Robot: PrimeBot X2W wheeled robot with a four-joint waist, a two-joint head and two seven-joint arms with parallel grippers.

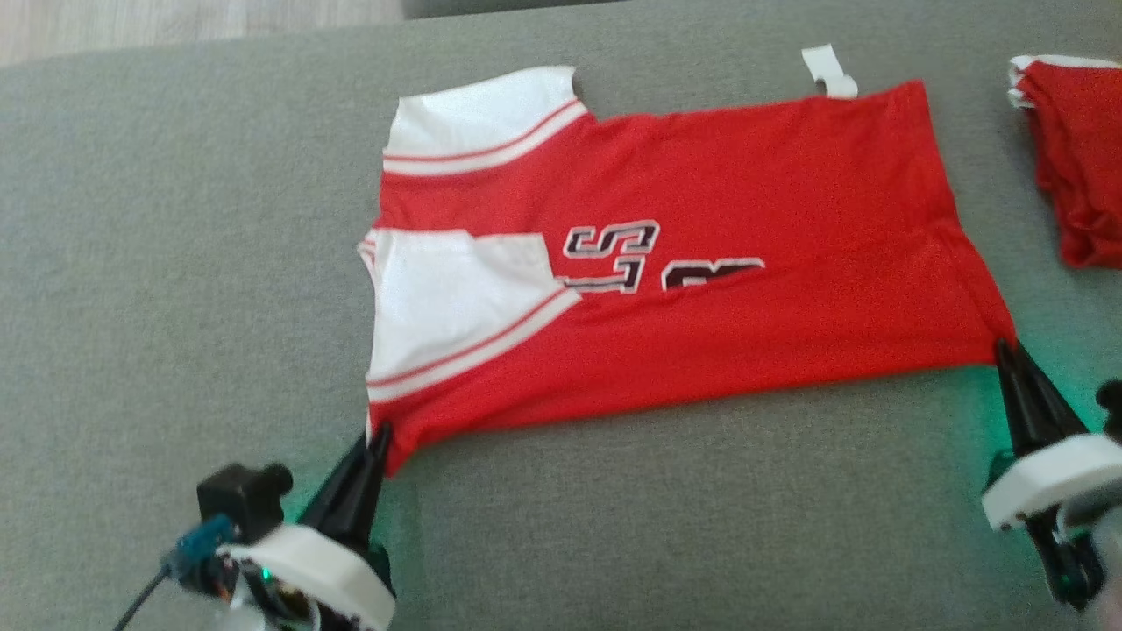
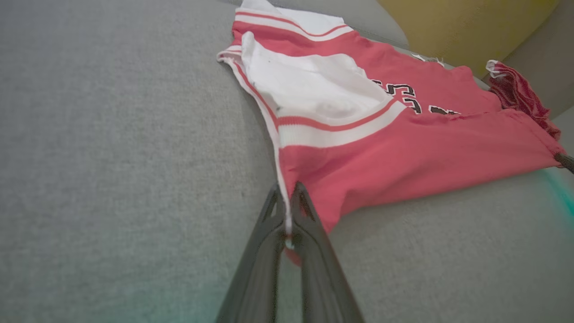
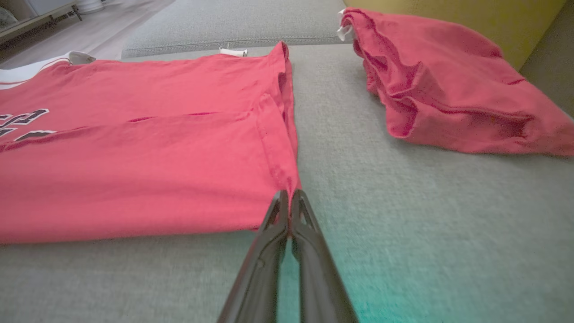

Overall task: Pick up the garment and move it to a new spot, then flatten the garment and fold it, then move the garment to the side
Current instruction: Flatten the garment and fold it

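**Both near corners pinched, near side already folded over the chest**

Spread lengthwise on the grey woven cushion [image 1: 175, 263]: the red knit jersey with white sleeves and black lettering [image 1: 701, 315], one white sleeve turned in over the chest. Gripped at the near sleeve-side corner by the left gripper [image 1: 379, 436], fingers pressed together with a strip of white-edged hem between them. Gripped at the near hem corner by the right gripper [image 1: 1002, 349], fingers closed just as tight, seemingly on only the very tip of the red cloth.

Likely trouble from here:
- Slipping of that shallow right-hand bite on lifting, dropping one corner and skewing the fold.
- Uneven raising of the two corners, dragging the cloth and wrinkling the flattened body.
- Flopping out of the turned-in sleeve.
- Catching on the crumpled second red garment [image 1: 1082, 166] near the hem end.
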